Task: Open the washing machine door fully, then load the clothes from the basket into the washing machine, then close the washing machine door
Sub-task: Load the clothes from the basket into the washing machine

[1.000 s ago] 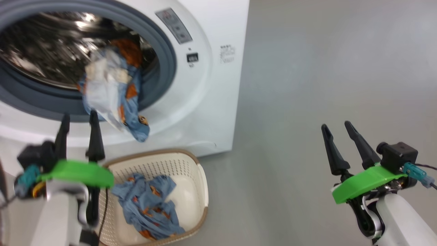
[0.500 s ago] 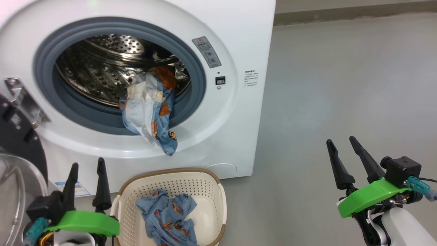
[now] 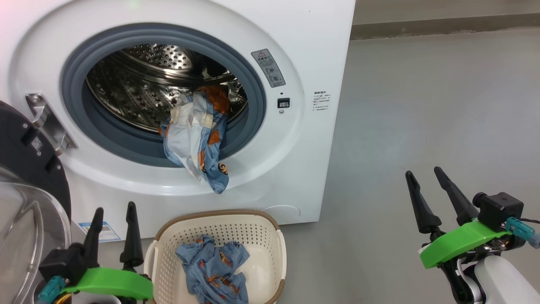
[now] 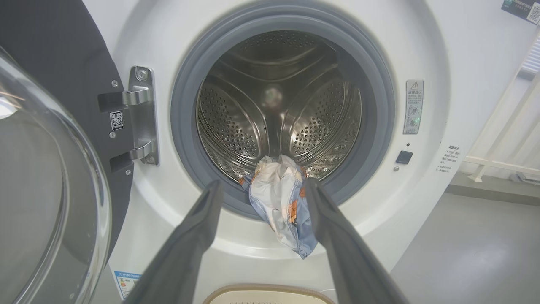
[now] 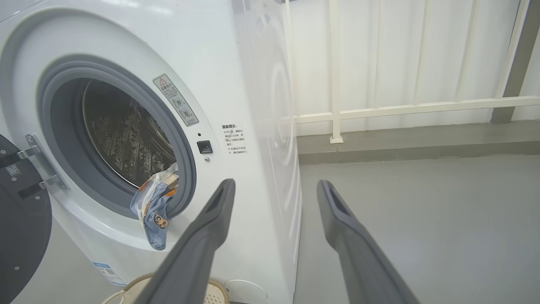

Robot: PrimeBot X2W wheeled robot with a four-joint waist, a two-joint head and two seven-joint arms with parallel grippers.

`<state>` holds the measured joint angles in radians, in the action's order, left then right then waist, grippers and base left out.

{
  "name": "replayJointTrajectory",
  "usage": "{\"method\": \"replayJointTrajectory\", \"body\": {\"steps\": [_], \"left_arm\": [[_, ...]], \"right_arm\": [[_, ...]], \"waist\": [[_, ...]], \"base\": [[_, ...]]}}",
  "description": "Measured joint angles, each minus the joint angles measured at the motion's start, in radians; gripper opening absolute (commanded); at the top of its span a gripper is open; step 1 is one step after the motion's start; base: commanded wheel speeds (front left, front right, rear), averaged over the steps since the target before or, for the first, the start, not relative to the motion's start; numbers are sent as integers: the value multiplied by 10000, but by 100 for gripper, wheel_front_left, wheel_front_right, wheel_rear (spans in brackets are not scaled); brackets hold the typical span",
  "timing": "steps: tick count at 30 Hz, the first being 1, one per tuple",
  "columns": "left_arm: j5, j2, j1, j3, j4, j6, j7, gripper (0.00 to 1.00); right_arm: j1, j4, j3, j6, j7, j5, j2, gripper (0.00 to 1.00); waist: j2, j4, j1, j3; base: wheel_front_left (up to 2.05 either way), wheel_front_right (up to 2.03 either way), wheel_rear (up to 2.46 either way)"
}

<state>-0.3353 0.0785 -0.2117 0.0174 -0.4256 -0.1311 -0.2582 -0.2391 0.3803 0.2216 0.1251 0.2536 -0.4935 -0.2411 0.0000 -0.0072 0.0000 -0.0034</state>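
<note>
The white washing machine (image 3: 320, 50) stands with its door (image 3: 25, 169) swung open to the left, glass bowl (image 4: 38, 198) facing out. A blue, white and orange garment (image 3: 198, 139) hangs over the grey rubber ring, half in the drum (image 4: 274, 109) and half out. Below it the cream basket (image 3: 261, 223) holds a blue printed garment (image 3: 213, 268). My left gripper (image 3: 113, 207) is open and empty, left of the basket and below the door hinge. My right gripper (image 3: 424, 171) is open and empty over the floor, well to the right of the machine.
Grey floor (image 3: 422, 105) spreads to the right of the machine. A white railing (image 5: 400, 107) with a low kerb runs behind it. The steel door hinge (image 4: 141, 114) sits on the left of the opening.
The head camera has tilted up and pulled back, so more of the machine and the door come into sight. The hanging garment has settled still. Both grippers stay open.
</note>
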Motion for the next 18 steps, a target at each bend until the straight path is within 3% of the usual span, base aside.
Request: {"method": "replayJointTrajectory", "body": {"steps": [18], "left_arm": [[-19,-100,123,-25,77,0,0,100]], "right_arm": [[4,4,226,0,0,-2,-125,100]], "waist": [[0,-186,0,10]], "base": [[0,0,0]]}}
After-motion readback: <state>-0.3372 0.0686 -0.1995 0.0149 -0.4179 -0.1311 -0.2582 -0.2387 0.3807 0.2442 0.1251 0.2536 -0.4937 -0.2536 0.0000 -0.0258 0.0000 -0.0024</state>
